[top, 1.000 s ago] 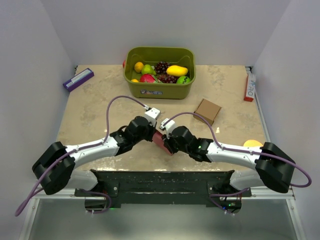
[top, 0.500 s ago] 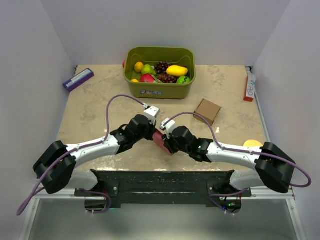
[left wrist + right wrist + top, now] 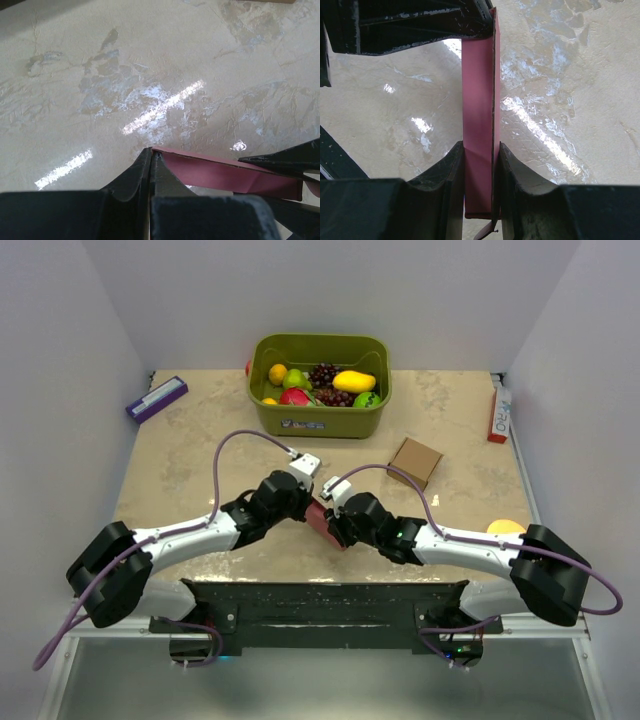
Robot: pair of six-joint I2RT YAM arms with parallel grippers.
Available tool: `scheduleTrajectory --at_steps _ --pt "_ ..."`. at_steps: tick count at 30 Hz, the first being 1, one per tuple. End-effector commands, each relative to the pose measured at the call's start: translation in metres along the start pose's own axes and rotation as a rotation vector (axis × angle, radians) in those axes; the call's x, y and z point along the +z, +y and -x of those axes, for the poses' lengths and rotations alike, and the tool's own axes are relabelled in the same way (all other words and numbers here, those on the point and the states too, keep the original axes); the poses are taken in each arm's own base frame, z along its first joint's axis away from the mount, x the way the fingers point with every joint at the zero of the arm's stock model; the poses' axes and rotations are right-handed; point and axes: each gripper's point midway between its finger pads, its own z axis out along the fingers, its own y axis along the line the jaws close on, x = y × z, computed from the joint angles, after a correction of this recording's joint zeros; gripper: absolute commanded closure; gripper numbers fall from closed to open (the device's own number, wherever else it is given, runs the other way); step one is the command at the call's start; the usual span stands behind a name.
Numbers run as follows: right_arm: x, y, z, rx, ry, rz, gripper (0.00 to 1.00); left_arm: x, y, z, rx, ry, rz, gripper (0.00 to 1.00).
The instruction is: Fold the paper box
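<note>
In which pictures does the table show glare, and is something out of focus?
Left wrist view: white glare streaks on the table, left gripper near the lens soft. Right wrist view: glare beside the paper box, right gripper soft. Top view: even light, no strong glare.

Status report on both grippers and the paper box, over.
Left gripper shut on paper box corner. Right gripper shut across the box. Box held between the two arms. Brown box and fruit bin stand apart.
</note>
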Motion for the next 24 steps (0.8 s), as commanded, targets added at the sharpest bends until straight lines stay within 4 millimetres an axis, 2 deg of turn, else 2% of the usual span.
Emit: scheduleTrajectory --at_steps 1,17,19,24 --pt "0.000 0.002 0.003 0.006 -0.019 0.009 0.95 0.002 0.009 -0.005 0.059 -0.014 0.028 1.00" --pt "0.001 0.004 0.001 0.005 -0.013 0.017 0.95 0.003 0.022 -0.025 0.102 -0.007 0.044 1.00" --pt "0.001 0.004 0.000 0.004 -0.008 0.021 0.95 0.002 0.019 -0.021 0.098 -0.017 0.031 0.99" --pt "0.001 0.005 0.000 0.004 -0.009 0.024 0.95 -0.003 0.011 -0.001 0.082 -0.063 0.000 0.85"
